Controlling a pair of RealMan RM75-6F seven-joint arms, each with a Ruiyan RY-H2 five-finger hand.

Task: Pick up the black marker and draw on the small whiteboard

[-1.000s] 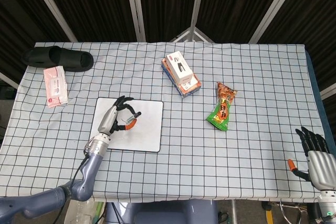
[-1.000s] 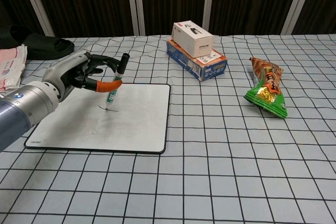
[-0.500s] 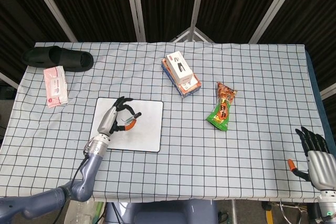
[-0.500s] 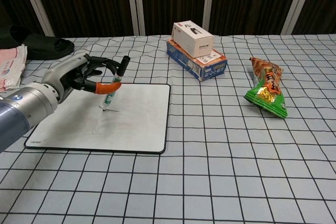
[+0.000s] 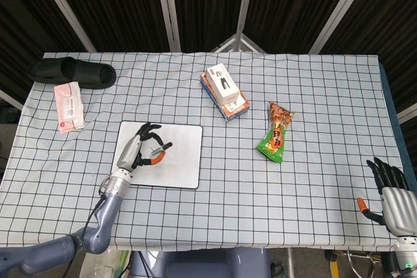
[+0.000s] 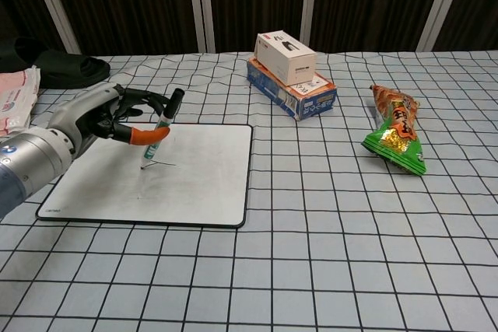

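My left hand [image 6: 101, 118] pinches black marker [image 6: 158, 137] over small whiteboard [image 6: 194, 172], left of table's middle. Marker tilted, cap end up and toward table's far edge, tip on board's left half at end of short drawn line [image 6: 161, 164]. Line extends toward board's right edge, so I judge stroke runs across board. My right hand [image 5: 393, 190] spread, holding nothing, at table's front-right corner, well apart from board.
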